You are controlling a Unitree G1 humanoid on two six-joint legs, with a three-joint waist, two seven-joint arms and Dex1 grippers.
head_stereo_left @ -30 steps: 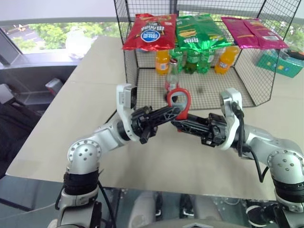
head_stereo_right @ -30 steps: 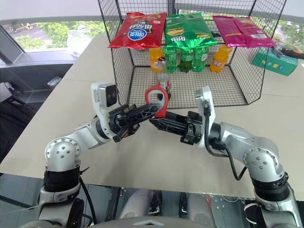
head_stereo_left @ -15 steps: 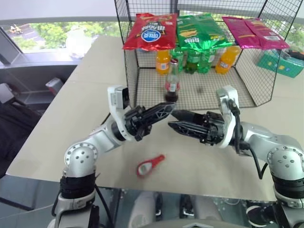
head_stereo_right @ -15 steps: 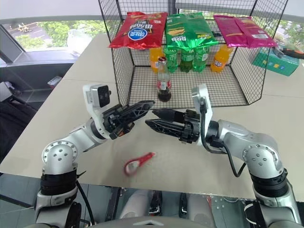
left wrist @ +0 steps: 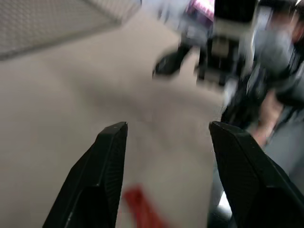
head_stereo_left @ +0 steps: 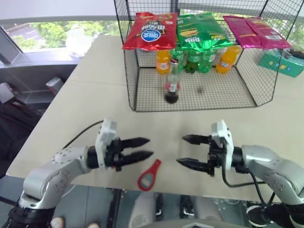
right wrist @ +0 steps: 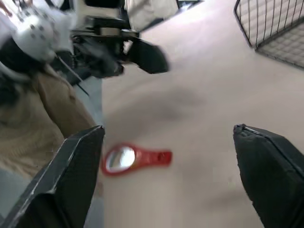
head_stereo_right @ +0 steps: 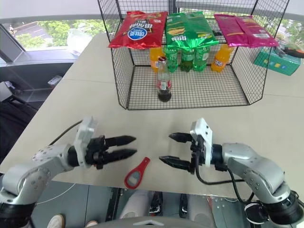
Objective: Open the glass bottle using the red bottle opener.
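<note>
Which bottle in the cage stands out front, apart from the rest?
The glass bottle with dark cola and red label; the orange bottles and green bottles stand behind it under the chip bags.

shop-style test room: wire rack (head_stereo_left: 142, 85) of snack bags (head_stereo_left: 151, 32), table by window (head_stereo_left: 42, 33).

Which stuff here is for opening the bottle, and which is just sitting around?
For the job:
glass bottle
red bottle opener

Just lying about:
orange soda bottles
green soda bottles
snack bags
wire basket
</note>
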